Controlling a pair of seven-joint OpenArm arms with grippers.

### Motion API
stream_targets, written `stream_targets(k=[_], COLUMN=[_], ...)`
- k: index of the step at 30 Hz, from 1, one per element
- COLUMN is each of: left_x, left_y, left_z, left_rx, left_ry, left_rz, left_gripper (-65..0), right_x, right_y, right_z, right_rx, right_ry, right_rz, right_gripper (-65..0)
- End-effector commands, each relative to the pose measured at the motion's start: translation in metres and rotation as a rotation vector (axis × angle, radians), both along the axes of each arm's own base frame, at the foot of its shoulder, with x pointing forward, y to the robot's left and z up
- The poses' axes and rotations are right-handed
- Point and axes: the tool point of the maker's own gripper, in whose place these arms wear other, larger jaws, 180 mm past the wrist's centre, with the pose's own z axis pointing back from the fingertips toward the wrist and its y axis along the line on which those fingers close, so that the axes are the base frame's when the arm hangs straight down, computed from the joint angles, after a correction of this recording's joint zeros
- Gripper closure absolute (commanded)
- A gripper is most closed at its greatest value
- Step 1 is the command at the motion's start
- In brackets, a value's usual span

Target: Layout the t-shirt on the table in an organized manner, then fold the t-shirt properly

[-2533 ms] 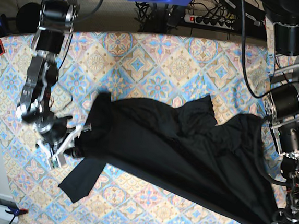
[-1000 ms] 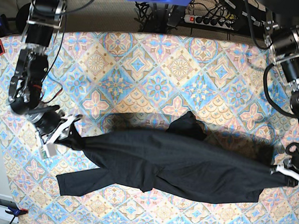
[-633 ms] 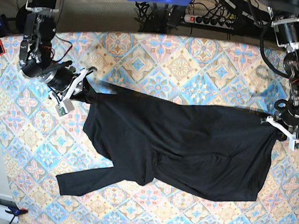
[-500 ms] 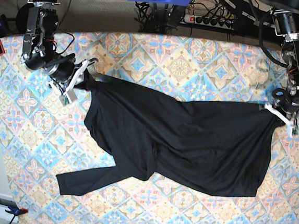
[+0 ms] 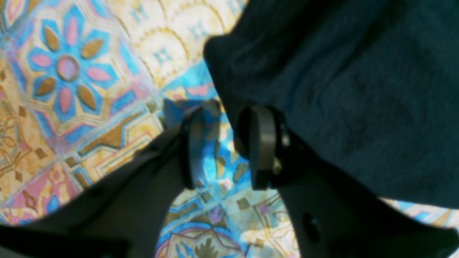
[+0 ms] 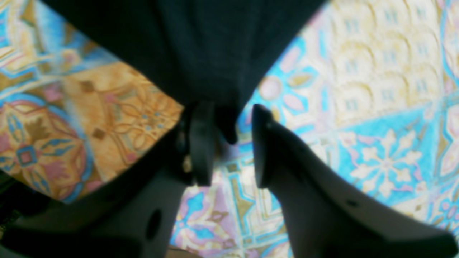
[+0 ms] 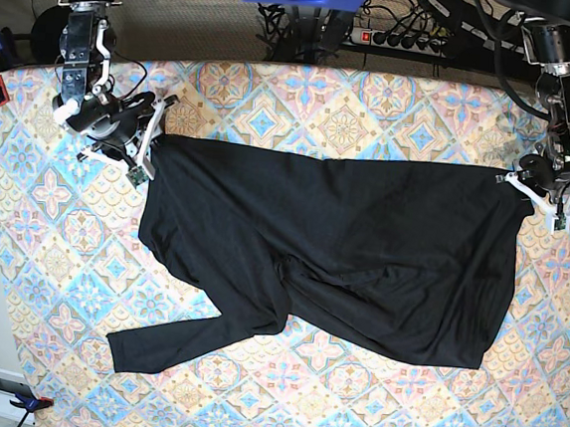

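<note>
On the left wrist view I see my left pincer [image 5: 224,148] with its tips apart, bare patterned tabletop [image 5: 68,68] between them; the black t-shirt [image 5: 358,89] fills the upper right, its corner just beside the right tip.

On the right wrist view my right pincer [image 6: 229,143] stands apart too, a fabric point hanging between the tips from the top centre of the frame.

In the base view the garment lies spread across the middle of the tabletop, one long sleeve [image 7: 194,336] trailing toward the lower left, a pincer at each upper corner.
</note>
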Motion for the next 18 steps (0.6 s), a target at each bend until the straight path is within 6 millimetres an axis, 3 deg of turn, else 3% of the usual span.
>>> stream_targets(k=[1,8,14,18], left_x=[0.012,0.05,0.097,0.137], left_y=[0.009,0.017,0.027,0.016], left_z=[0.02,0.08,0.089,0.084], left_rx=[0.032,-0.061,-0.147,-0.216], left_ry=[-0.056,-0.305,-0.366,-0.359], left_rz=[-0.007,0.081,0.15,0.146], left_gripper=[-23.1,-23.0,-23.0,-23.0], right_x=[0.011,0.028,0.03,0.031], right_y=[0.0,0.019,0.041,0.049], right_z=[0.016,0.05,0.05,0.049], right_rx=[0.002,0.045,0.116,0.145], right_ry=[-0.062,-0.206,-0.218,-0.221], right_rz=[0.014,0.059,0.041,0.032], right_gripper=[-18.8,-18.2,-18.2,-18.2])
